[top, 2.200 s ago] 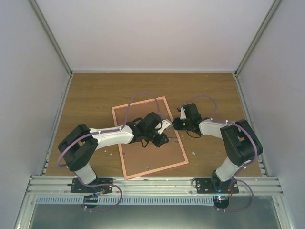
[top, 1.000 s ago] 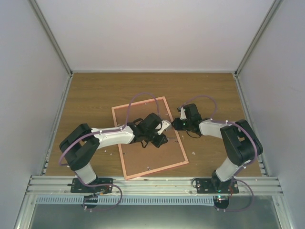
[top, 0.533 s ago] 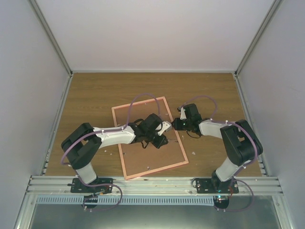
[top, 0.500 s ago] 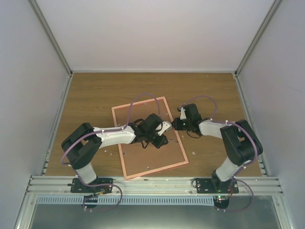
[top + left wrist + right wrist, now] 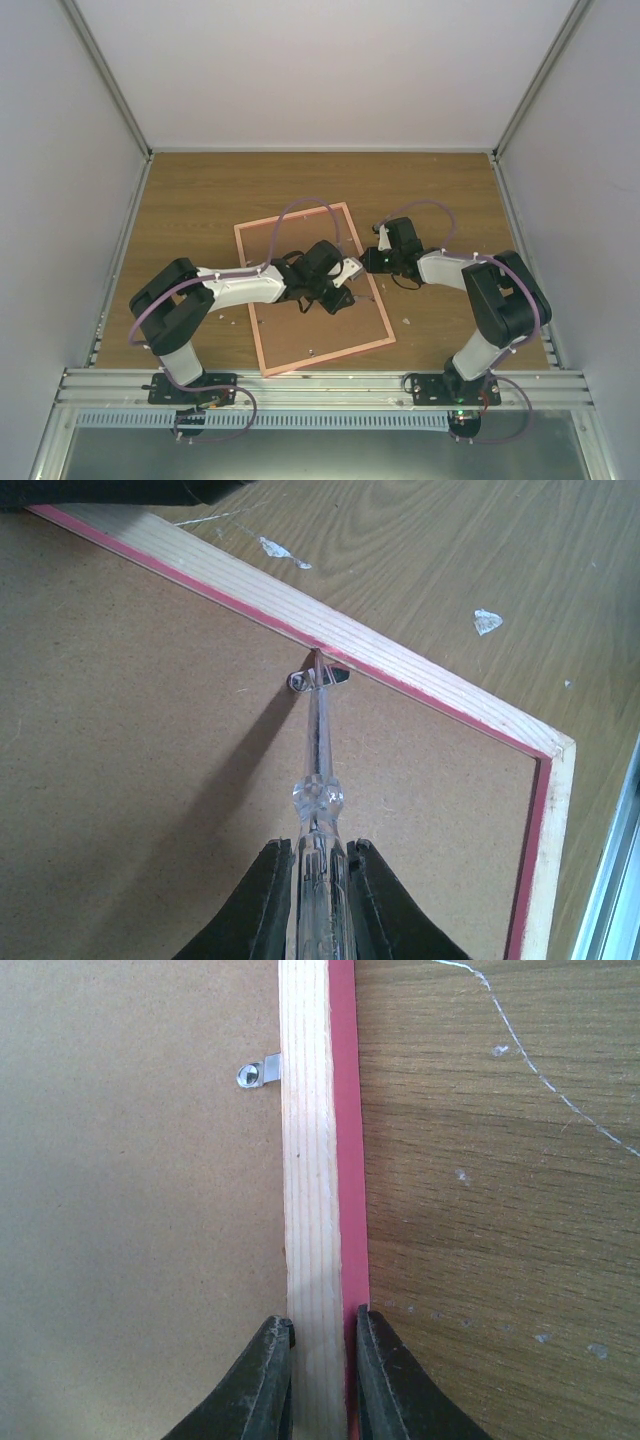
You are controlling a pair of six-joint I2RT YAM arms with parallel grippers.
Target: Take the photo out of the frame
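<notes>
I am looking down at the bright pink, thin-edged rectangular picture frame [image 5: 330,357]. It is lying face down in the middle of the brown wooden table [image 5: 200,190], a bit tilted. Its plain brown backing board [image 5: 130,760] is facing up, so the photo is hiding under it and I cannot see it.

The left gripper [image 5: 315,865] is hanging over the back of the frame. Its two black fingers are squeezing a long, see-through plastic stick [image 5: 318,740] between them. The stick is pointing away from the gripper, across the board. Its tip is touching a small shiny metal clip [image 5: 318,678] that is sitting right where the board meets the pale wooden rim of the frame. That spot is on a long side, not far from a corner.

The right gripper [image 5: 320,1325] is sitting at the right side of the frame. Its fingers are pinching the pale wooden rim, one finger on the board side and one on the pink outer side. A second little metal clip [image 5: 255,1072] is showing farther along that same rim, well apart from the fingers.

A few small white bits [image 5: 486,621] are lying on the table just beside the frame.
</notes>
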